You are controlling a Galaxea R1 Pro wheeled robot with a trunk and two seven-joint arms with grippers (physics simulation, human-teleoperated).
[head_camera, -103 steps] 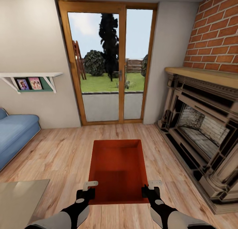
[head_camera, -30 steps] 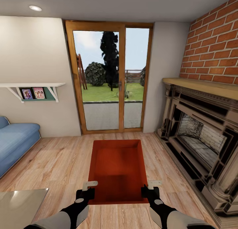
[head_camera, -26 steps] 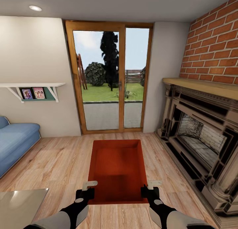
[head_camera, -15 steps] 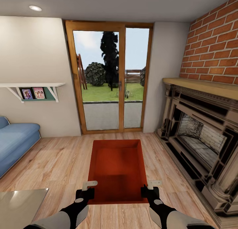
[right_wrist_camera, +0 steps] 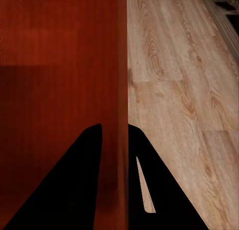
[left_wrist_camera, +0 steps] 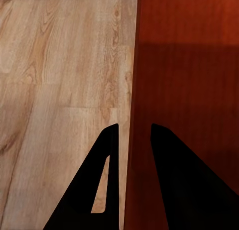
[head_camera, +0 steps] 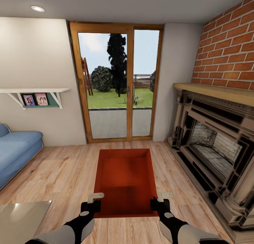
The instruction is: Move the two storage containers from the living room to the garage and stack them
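Between our two grippers we carry one storage container [head_camera: 126, 180], an orange-red open bin held lengthwise ahead of us. The jaws of our left gripper [head_camera: 94, 200] clamp the container's left wall near its closest corner; in the left wrist view the left gripper [left_wrist_camera: 130, 140] has one dark finger [left_wrist_camera: 102, 175] outside the wall over the wood and the other inside over the red bottom of the storage container [left_wrist_camera: 189, 65]. The jaws of our right gripper [head_camera: 159, 200] pinch the right wall in the same way; in the right wrist view the right gripper [right_wrist_camera: 114, 135] straddles the thin edge of the storage container [right_wrist_camera: 59, 51], with one finger [right_wrist_camera: 159, 190] on the plank side.

Under the jaws and the bin lies the light wood-plank floor [head_camera: 63, 170]. Beyond the far end of the container stand the wood-framed glass doors [head_camera: 118, 82], with grass and a dark tree behind the panes. To the right of our right gripper sits the fireplace [head_camera: 215, 145], with a brick wall [head_camera: 229, 50] above its mantel. To the left of our left gripper we see a blue sofa [head_camera: 17, 149], a white wall shelf [head_camera: 35, 92] carrying small pictures, and a grey slab [head_camera: 21, 219] at the near left corner.
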